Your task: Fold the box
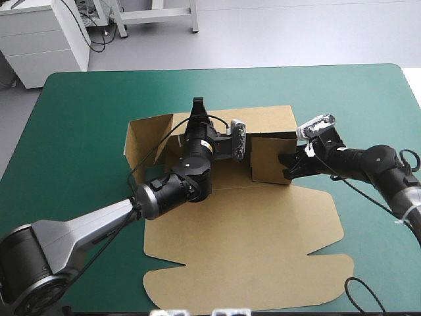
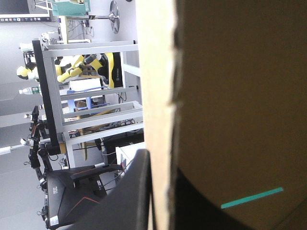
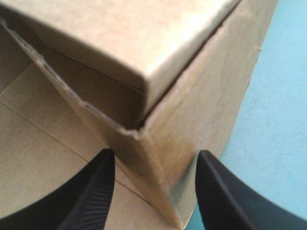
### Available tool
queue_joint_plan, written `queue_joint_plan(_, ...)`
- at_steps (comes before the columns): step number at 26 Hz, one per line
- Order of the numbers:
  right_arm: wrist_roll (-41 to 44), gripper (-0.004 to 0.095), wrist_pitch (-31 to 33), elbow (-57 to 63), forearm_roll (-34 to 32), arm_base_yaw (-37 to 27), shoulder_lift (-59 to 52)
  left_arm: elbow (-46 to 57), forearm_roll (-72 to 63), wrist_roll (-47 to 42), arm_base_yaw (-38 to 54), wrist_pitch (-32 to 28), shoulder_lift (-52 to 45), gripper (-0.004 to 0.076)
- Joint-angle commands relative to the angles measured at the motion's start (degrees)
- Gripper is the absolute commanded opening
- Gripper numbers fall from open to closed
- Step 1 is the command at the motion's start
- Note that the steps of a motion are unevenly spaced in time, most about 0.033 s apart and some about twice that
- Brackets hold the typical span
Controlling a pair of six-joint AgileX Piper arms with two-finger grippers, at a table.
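The brown box (image 1: 243,250) lies mid-table, its large lid panel flat toward the front edge. The back wall (image 1: 263,118) and a left side flap (image 1: 141,138) stand raised. My left gripper (image 1: 197,108) reaches over the tray floor to the back wall's top edge. In the left wrist view it (image 2: 160,167) is shut on that wall's board (image 2: 158,96). My right gripper (image 1: 287,164) is at the raised right side wall (image 1: 266,158). In the right wrist view it (image 3: 156,155) is open, its fingers (image 3: 96,191) astride the wall's upright corner (image 3: 158,158), where a flap folds inward.
Teal-green cover (image 1: 79,131) shows on every side of the box. The lid's front flaps (image 1: 197,289) reach close to the table's front edge. The left arm (image 1: 164,191) lies across the tray floor.
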Motion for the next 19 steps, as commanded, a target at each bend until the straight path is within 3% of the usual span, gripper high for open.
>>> queue_joint_plan(1, -3.76, 0.0476, -4.11, -1.26, 5.51, -0.31, 0.18, -1.30, -0.35, -0.76, -0.16, 1.32, -2.08, -0.0008)
queue_joint_plan(9, -5.44, 0.0247, -10.67, -1.26, 6.11, -0.22, 0.95, -1.30, -0.45, -0.76, -0.16, 0.89, -2.08, -0.0008)
queue_joint_plan(15, -7.09, -0.0015, -10.55, -1.26, 7.34, -0.22, 1.40, -1.30, -0.45, -0.76, -0.16, 0.57, -2.08, -0.0008)
queue_joint_plan(19, -7.09, -0.0015, -10.67, -1.26, 7.77, -0.22, 1.40, -1.30, -0.45, -0.76, -0.16, 0.73, -2.08, -0.0008)
